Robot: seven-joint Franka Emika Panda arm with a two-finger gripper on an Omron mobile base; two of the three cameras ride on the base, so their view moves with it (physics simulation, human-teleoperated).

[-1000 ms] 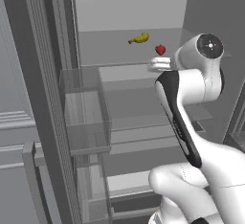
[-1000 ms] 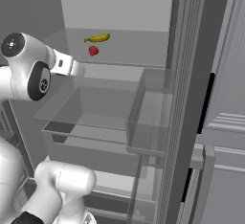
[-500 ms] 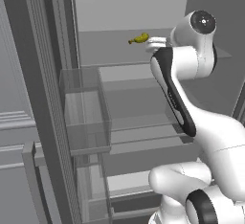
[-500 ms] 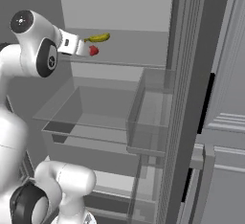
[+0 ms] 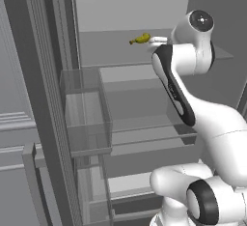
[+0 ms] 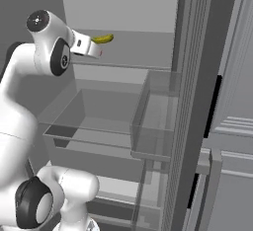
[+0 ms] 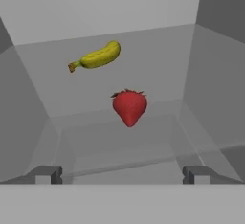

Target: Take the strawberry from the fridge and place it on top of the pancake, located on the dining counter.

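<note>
Since a second ago your white arm has lifted and reached deeper toward the upper glass shelf of the tall dark grey fridge, so the two-finger gripper now faces the small bright red conical strawberry. You see its jaws spread wide, holding nothing (the berry sits ahead, between them in line, untouched). Just behind the berry lies a small yellow banana. Below, clear drawers and door bins hang in the pale interior; panelled grey cabinets stand beside.
</note>
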